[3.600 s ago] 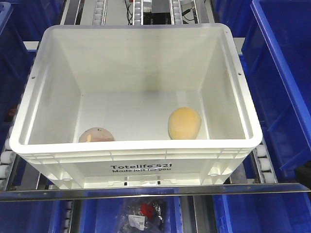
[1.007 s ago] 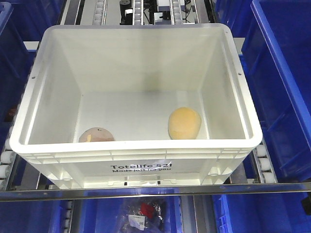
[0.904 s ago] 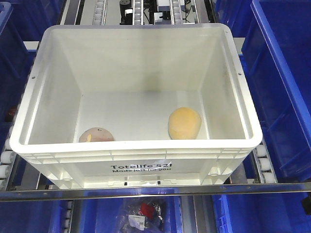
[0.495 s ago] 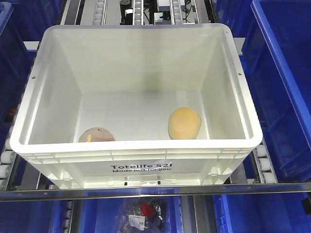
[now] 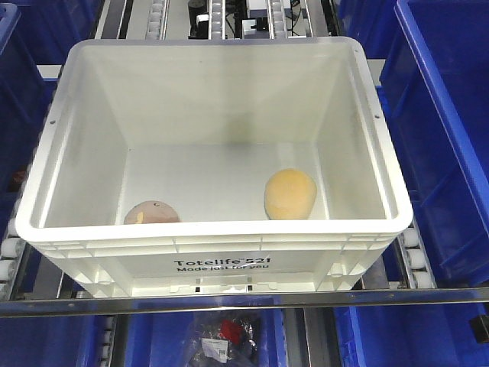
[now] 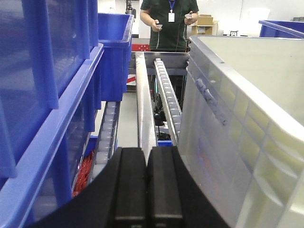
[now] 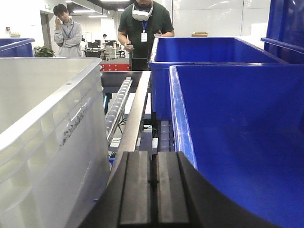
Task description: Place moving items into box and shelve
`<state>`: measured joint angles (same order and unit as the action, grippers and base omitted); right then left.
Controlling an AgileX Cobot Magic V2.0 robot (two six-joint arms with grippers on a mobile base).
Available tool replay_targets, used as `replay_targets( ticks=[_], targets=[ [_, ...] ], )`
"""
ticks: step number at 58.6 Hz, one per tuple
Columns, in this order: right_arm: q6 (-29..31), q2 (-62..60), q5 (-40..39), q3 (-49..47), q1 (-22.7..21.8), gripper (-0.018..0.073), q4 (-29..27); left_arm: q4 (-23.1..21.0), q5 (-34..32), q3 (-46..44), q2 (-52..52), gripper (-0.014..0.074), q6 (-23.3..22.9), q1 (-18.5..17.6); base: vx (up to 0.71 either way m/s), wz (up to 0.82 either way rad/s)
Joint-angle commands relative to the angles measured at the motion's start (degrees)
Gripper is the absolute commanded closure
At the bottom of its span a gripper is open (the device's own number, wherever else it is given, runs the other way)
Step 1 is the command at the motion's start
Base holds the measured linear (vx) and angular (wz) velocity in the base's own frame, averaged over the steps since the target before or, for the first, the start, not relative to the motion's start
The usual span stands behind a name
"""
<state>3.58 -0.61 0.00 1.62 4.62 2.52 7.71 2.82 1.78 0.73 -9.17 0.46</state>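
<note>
Roller rack (image 5: 411,256) carries white box (image 5: 214,245), blue bins (image 5: 451,138) on both sides. Yellow lump (image 5: 289,193) and pink lump (image 5: 150,213) on box floor, well apart. Left gripper (image 6: 146,187) and right gripper (image 7: 152,190) beside box walls, jaws closed together, holding nothing.

box (image 5: 214,237) sits on roller rails | egg-shaped lump (image 5: 289,193) inside, right of centre | rounder lump (image 5: 150,212) inside, front-left, well apart | bins (image 5: 447,138) flank both sides
</note>
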Motion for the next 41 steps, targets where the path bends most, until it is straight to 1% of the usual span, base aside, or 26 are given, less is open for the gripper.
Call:
replay_targets(
  ticks=[1,41],
  targets=[
    [0.63,-0.82,-4.84,1.28,0.07,0.0575,0.05,-0.45,-4.63,1.47,0.78,0.0582,-0.01,-0.04,0.0,0.0],
    [0.63,-0.82,-4.86,1.28,0.07,0.0575,0.05,-0.45,-4.63,1.47,0.78,0.0582,-0.01,-0.04,0.0,0.0]
  ],
)
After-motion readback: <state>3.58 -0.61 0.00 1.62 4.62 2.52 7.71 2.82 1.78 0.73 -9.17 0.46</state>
